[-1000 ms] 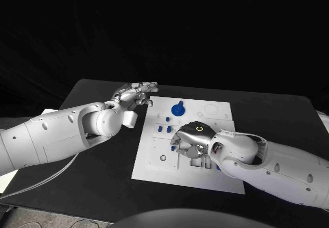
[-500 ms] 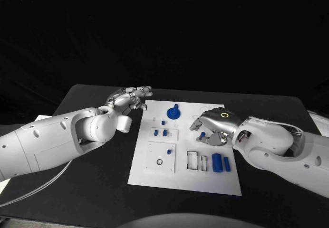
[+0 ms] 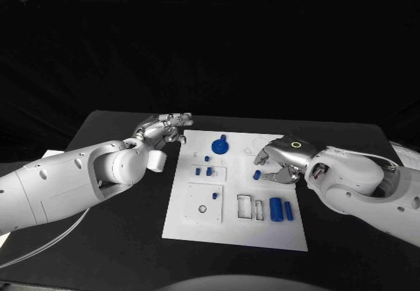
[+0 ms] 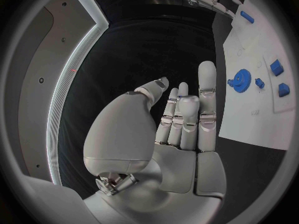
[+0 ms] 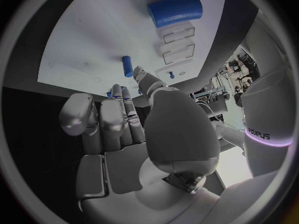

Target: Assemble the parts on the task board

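Observation:
The white task board [image 3: 235,227] lies mid-table. On it are a blue gear [image 3: 221,145], two small blue pieces [image 3: 203,171] in a recessed plate, a tiny blue peg [image 3: 215,195], a thick blue cylinder [image 3: 277,208] beside a thin one [image 3: 289,210], and a short blue peg [image 3: 257,175]. My right hand [image 3: 280,160] hovers at the board's right edge, its fingertips just right of that short peg [image 5: 127,65], and holds nothing [image 5: 137,134]. My left hand [image 3: 162,128] floats off the board's far left corner, fingers straight and empty [image 4: 177,129]; the gear [image 4: 239,78] lies to their right.
Two empty rectangular slots [image 3: 251,207] sit left of the cylinders, and a small dark ring [image 3: 203,208] lies near the board's left edge. Black table [image 3: 114,236] surrounds the board. A white cable [image 3: 53,239] trails from my left arm.
My right hand has drawn away from the board's lower middle to its right edge, uncovering the two cylinders and the slots. The left hand has scarcely moved. The camera shifted a little.

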`<state>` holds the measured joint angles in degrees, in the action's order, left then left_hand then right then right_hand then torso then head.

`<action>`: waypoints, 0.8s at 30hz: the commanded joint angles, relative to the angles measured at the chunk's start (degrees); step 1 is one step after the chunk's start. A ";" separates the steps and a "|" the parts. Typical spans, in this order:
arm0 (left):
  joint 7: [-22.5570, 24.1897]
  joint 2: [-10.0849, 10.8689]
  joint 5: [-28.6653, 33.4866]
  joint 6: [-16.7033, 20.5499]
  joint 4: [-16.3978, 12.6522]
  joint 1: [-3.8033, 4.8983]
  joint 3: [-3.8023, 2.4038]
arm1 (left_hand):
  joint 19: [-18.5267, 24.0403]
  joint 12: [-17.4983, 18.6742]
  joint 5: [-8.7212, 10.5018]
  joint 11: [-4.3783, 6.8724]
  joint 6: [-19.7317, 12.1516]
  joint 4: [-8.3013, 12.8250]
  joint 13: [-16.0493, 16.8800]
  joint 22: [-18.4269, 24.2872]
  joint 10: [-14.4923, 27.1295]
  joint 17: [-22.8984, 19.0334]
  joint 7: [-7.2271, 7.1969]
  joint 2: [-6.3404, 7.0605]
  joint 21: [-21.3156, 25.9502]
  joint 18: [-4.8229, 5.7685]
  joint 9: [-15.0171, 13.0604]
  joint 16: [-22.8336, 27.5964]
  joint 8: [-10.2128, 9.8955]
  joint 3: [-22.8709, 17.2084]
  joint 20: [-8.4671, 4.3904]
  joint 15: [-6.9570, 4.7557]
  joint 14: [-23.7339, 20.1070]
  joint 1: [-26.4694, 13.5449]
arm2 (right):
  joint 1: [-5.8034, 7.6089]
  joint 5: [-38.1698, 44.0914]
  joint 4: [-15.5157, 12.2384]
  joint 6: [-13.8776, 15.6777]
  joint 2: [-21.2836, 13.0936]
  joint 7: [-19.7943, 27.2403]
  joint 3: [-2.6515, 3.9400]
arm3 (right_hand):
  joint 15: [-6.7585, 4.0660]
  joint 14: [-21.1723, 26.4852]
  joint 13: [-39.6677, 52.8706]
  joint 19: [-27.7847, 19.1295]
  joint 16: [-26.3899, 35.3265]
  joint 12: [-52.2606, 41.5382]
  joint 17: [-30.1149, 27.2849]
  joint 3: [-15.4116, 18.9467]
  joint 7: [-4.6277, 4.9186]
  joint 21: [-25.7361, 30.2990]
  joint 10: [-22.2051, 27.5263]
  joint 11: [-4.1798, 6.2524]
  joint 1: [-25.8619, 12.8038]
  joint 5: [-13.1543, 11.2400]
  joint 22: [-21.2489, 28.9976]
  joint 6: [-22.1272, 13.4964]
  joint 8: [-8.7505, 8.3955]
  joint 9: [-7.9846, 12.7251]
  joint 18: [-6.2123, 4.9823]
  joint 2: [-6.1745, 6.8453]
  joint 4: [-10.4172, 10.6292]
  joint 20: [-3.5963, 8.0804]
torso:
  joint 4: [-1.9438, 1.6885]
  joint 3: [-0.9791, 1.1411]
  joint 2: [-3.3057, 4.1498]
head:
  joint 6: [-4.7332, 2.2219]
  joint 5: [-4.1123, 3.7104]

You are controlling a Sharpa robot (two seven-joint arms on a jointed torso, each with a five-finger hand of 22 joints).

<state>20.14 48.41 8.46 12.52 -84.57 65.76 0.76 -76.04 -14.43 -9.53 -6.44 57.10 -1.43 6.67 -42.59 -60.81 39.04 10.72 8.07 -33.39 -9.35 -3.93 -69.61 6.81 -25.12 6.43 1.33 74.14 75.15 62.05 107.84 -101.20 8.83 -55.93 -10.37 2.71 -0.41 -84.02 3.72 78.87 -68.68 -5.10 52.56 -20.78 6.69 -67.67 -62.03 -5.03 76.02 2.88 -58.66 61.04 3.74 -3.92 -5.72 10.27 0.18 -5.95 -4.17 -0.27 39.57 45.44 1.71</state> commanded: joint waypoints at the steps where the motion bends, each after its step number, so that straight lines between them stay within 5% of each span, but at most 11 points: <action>1: 0.21 -0.04 -0.26 -1.26 -0.17 -0.02 -0.03 | 0.54 -0.22 -0.26 0.01 -0.32 0.24 0.06 0.08 0.48 -0.05 0.01 -0.23 0.23 -0.87 0.07 0.28 0.33 0.18 0.06 -0.11 -0.44 0.33 | -0.18 0.53 0.66 -2.25 0.78 -0.60 -0.02 | 0.36 -0.20 0.05 -0.14 0.20 -0.35 -0.04 0.31 -0.20 0.19 -0.66 0.07 0.62 0.19 -0.02 -0.13 -0.08 -0.02 -0.78 -0.22 0.14 0.05 | 0.00 -0.02 0.05 | -0.04 0.18; 13: 0.21 -0.08 -0.27 -1.37 -0.29 -0.04 -0.02 | 0.54 -0.22 -0.26 0.01 -0.32 0.24 0.06 0.08 0.48 -0.05 0.01 -0.23 0.23 -0.87 0.07 0.28 0.33 0.18 0.06 -0.11 -0.44 0.33 | -0.97 0.35 2.95 -3.58 3.09 0.25 -0.11 | -0.22 -0.71 -0.03 0.62 -0.84 -1.50 1.18 -1.46 0.07 -0.69 -3.57 0.82 2.07 0.08 -1.12 0.77 0.09 -0.15 -0.56 -2.31 0.83 0.51 | -0.06 -0.05 0.02 | 0.16 0.10; 24: 0.21 -0.10 -0.27 -1.42 -0.28 -0.04 -0.02 | 0.56 -0.40 -0.27 0.01 -0.31 0.31 0.09 0.01 0.66 -0.01 0.00 -0.31 0.16 -0.87 0.04 0.22 0.43 0.20 0.08 -0.10 -0.46 0.39 | -1.17 0.57 3.43 -5.02 3.65 0.22 -0.13 | -0.68 -1.15 0.06 1.33 -2.09 -1.62 2.61 -4.15 0.31 -1.82 -6.82 1.42 2.97 0.04 -2.50 3.51 0.75 -0.55 -0.27 -2.98 0.98 0.98 | -0.01 -0.03 -0.02 | 0.35 0.02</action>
<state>20.09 48.39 8.43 12.26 -84.70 65.73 0.77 -75.83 -14.64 -9.53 -6.44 57.10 -1.27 6.70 -42.60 -60.39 39.05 10.72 8.07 -33.40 -9.35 -3.93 -69.61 7.05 -24.96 6.64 1.33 74.14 75.15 60.99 107.84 -97.82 5.65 -52.34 -10.33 2.64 -0.85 -84.02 3.74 79.81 -70.57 -6.61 55.10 -24.53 7.05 -69.13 -68.42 -3.59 78.73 2.86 -61.09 64.18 4.19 -4.38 -5.72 7.55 1.18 -5.01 -4.20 -0.31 39.57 45.77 1.77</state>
